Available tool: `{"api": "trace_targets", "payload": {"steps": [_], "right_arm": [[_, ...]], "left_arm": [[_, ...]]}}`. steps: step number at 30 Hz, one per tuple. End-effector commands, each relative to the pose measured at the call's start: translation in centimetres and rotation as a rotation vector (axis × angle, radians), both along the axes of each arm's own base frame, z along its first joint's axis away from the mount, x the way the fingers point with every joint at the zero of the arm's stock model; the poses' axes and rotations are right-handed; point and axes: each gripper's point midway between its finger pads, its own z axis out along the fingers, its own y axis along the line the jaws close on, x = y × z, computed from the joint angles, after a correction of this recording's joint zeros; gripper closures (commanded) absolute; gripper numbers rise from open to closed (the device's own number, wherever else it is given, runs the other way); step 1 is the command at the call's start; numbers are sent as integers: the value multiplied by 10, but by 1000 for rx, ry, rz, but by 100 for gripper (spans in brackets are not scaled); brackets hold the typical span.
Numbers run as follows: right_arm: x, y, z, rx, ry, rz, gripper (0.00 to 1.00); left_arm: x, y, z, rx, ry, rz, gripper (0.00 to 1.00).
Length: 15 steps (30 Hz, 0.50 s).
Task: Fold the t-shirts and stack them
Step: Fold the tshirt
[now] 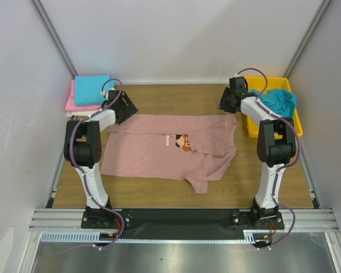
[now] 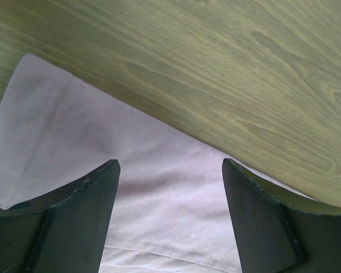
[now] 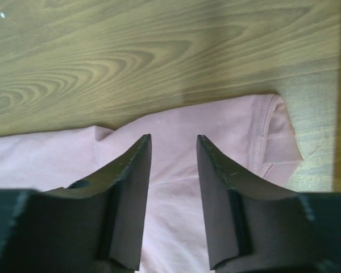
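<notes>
Evidently soft, light and limp, the dusty-pink t-shirt needs pinching along its far edge; left fingers gape released, right fingers narrower, grasping nothing.

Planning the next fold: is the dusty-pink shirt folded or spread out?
Partly folded. The dusty-pink shirt lies flat on the table, print up; its far long side is doubled over.
</notes>
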Motion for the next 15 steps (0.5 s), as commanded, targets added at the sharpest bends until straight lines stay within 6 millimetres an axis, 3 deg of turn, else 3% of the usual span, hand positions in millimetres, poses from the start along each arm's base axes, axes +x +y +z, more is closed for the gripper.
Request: {"api": "trace_targets", "payload": {"steps": [1, 6, 15], "right_arm": [[3, -2, -1, -18, 7, -17, 59], [-2, -8, -21, -42, 45, -35, 67], [-7, -16, -54, -75, 114, -64, 70]], "left_arm": [[22, -10, 49, -26, -135, -28, 21], [19, -11, 32, -36, -90, -14, 21], [19, -8, 9, -50, -21, 32, 22]]}}
